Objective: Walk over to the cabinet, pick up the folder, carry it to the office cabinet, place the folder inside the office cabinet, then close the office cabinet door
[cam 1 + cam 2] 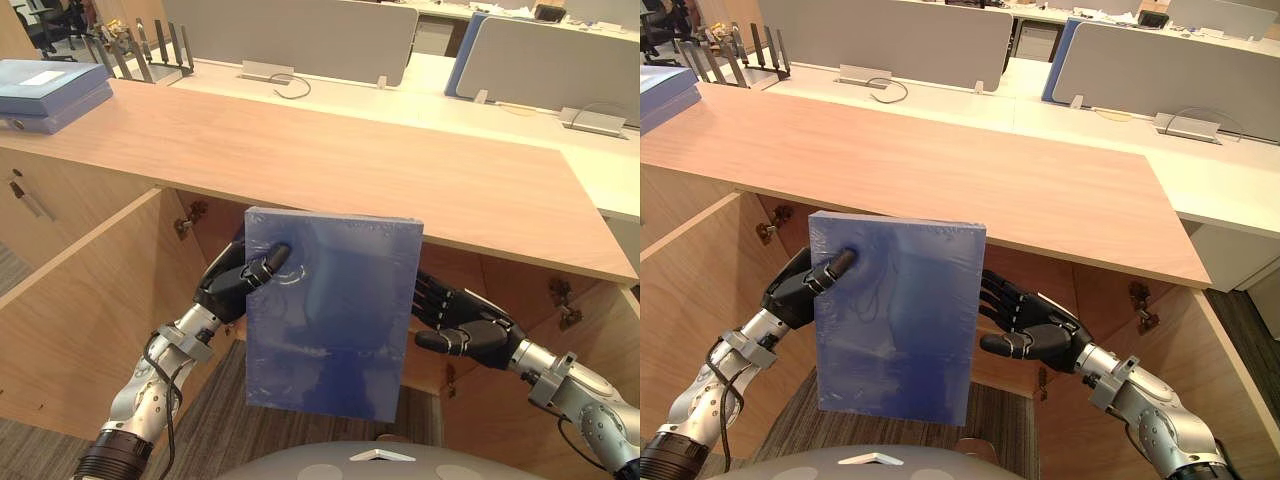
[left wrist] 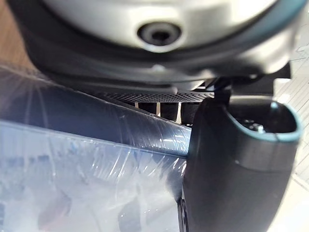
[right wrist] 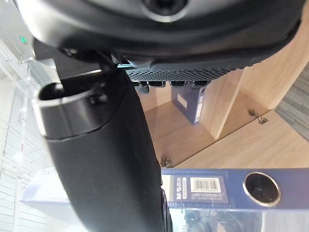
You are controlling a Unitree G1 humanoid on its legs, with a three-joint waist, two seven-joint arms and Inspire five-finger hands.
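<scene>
A blue folder (image 1: 330,310) in shiny plastic wrap is held upright in front of the open office cabinet (image 1: 330,160), just below its wooden top. My left hand (image 1: 240,275) grips the folder's left edge, with the thumb pressed on the front face and the fingers behind it. My right hand (image 1: 470,325) is at the folder's right edge with fingers straight, reaching behind it, and the thumb apart from it. The folder's wrapped face (image 2: 72,159) runs past the left thumb (image 2: 231,169). The folder's spine (image 3: 217,186) with a label and ring hole lies beside the right thumb (image 3: 106,154).
The cabinet's left door (image 1: 80,300) stands open beside my left arm. Another blue folder (image 3: 186,104) stands inside the cabinet. Stacked blue folders (image 1: 50,90) and a black file rack (image 1: 140,50) sit at the top's far left. Grey desk partitions (image 1: 300,35) stand behind.
</scene>
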